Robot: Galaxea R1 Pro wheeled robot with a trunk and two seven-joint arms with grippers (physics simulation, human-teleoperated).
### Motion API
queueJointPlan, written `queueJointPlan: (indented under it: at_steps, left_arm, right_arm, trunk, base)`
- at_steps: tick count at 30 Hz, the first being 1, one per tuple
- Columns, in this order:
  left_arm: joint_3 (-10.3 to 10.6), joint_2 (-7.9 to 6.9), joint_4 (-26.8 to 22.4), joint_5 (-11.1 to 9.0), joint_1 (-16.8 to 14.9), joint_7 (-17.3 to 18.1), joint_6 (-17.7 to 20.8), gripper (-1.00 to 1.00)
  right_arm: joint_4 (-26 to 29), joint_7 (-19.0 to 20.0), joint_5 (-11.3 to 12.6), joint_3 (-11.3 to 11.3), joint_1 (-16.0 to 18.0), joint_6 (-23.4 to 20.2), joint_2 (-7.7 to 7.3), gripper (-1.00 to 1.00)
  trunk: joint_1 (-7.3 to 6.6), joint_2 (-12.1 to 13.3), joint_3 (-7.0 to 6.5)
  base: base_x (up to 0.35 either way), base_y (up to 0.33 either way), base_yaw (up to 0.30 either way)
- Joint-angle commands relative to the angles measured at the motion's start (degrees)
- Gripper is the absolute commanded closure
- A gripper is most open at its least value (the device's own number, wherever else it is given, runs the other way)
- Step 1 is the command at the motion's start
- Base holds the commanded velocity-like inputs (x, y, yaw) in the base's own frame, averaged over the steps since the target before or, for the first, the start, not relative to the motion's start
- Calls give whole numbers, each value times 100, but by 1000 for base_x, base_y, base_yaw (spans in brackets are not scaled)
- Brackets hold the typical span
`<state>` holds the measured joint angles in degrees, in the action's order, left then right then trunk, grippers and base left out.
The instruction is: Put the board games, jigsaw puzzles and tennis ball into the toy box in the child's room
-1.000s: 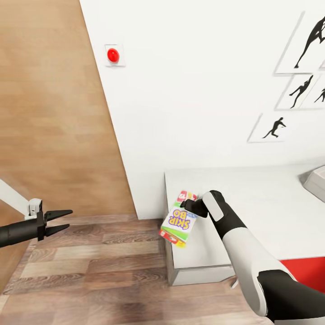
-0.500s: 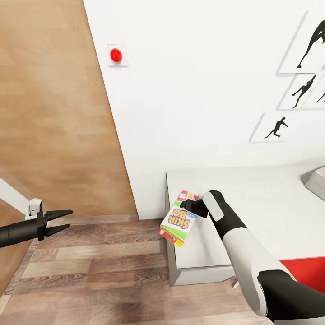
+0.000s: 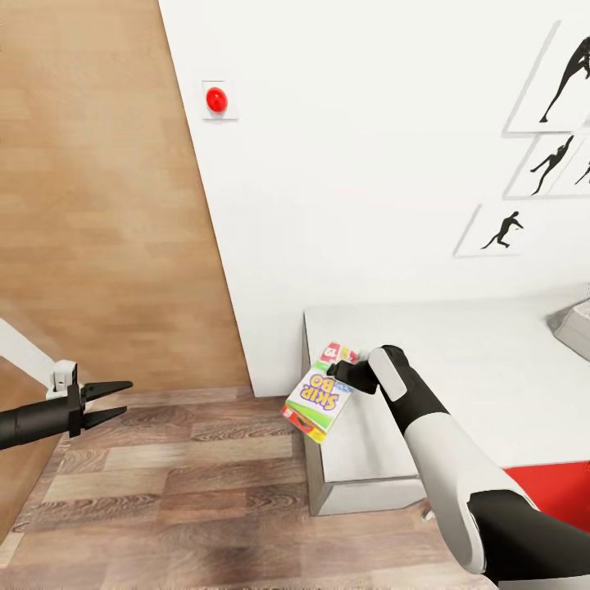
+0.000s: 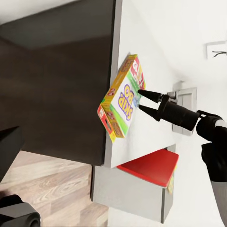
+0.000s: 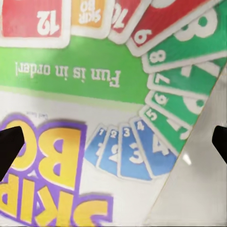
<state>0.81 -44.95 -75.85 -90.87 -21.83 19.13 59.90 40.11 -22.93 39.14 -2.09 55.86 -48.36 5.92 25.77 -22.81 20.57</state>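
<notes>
The flat green, white and red SKIP BO board game box [image 3: 318, 398] hangs tilted over the near left corner of the long pale grey-white table [image 3: 483, 377], part of it over the tabletop and part jutting out past the edge above the wood-plank floor [image 3: 172, 492]. Its long axis runs roughly from one o'clock down to seven o'clock in the head view, printed face up towards the camera. The black right gripper [image 3: 339, 370] is open over its upper right part, around two o'clock of the box; in the left wrist view the two pointed fingers [image 4: 147, 94] are spread wide apart with their tips at the lid, so the claw reads as open, not closed on the box. The right wrist view looks straight onto the printed lid from very close.

The shallow pale grey toy box [image 3: 575, 326] peeks in at the right edge of the head view, at about three o'clock from the game box and well apart from it, across a bare stretch of tabletop. So the carry, as I judge it, runs rightwards along the table, and the right arm is the one placed for it.

The black left gripper [image 3: 115, 400] hovers over the floor at nine o'clock, well away from the table, its fingers parted a little and holding nothing. A red round wall button [image 3: 216, 99] sits high at eleven o'clock, black silhouette wall art [image 3: 541, 164] at two o'clock, and a red slab [image 3: 549, 492], perhaps a chair seat, shows beneath the table's near edge.
</notes>
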Motion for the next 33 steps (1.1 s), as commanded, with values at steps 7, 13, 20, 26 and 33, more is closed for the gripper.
queueJointPlan:
  at_steps: [7,13,20,26,33]
  left_arm:
    - [15,-5,-7,43,-6,55,5,-100]
    - [16,-5,-6,43,-6,55,5,-100]
    - [24,-5,-9,43,-6,55,5,-100]
    - [25,-1,-9,43,-6,55,5,-100]
    - [18,0,-9,43,-6,55,5,-100]
  right_arm:
    - [48,24,59,-14,2,-15,-3,-100]
    - [339,29,59,-9,-46,-44,-6,-100]
    - [1629,46,133,19,-608,-348,-321,-100]
    - [3164,148,301,250,-1314,-872,-511,-100]
    - [4636,491,1063,650,-2269,-1164,-559,-100]
  trunk:
    - [2,-11,7]
    - [2,-11,-30]
    - [2,-11,-89]
    - [2,-11,-141]
    - [2,-11,-202]
  base:
    - [-43,-30,-2]
    - [-4,-3,-64]
    - [0,0,-107]
    - [0,0,-111]
    - [0,0,-98]
